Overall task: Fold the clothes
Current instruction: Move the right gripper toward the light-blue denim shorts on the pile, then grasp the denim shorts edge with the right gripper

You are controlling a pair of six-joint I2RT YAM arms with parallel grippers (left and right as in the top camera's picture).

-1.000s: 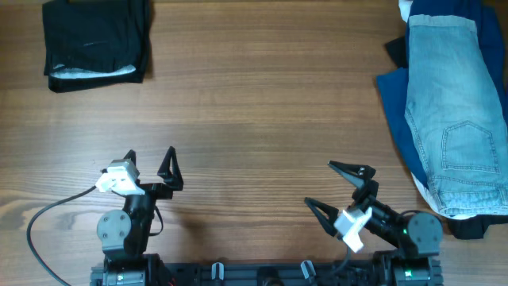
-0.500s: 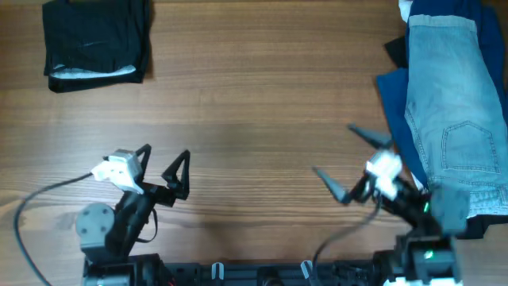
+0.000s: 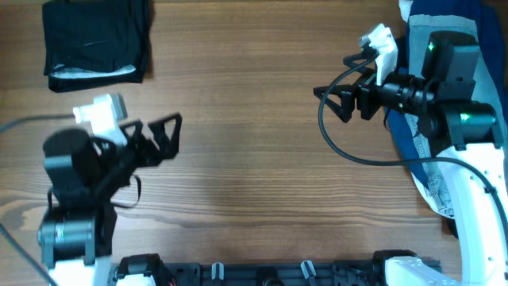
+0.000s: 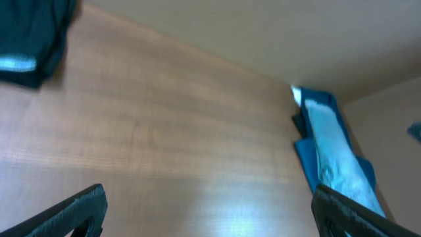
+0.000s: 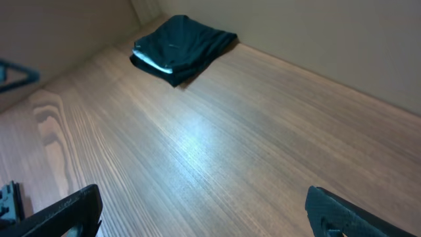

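Observation:
The pale light-blue denim shorts [image 3: 414, 49] lie at the table's right edge on top of a dark navy garment [image 3: 399, 131]; my right arm covers much of them. They also show far right in the left wrist view [image 4: 332, 148]. My right gripper [image 3: 337, 99] is open and empty, just left of the pile, pointing left over bare wood [image 5: 204, 220]. My left gripper [image 3: 163, 137] is open and empty at mid-left, far from the shorts [image 4: 210, 220].
A folded black garment with a white edge [image 3: 97, 40] lies at the back left corner, also seen in the right wrist view [image 5: 181, 43] and the left wrist view [image 4: 33, 39]. A black cable loops from the right arm over the table.
The right arm swung from the front edge up to the back right, over the clothes pile. The left arm rose and shifted back. Both grippers stayed open and empty.

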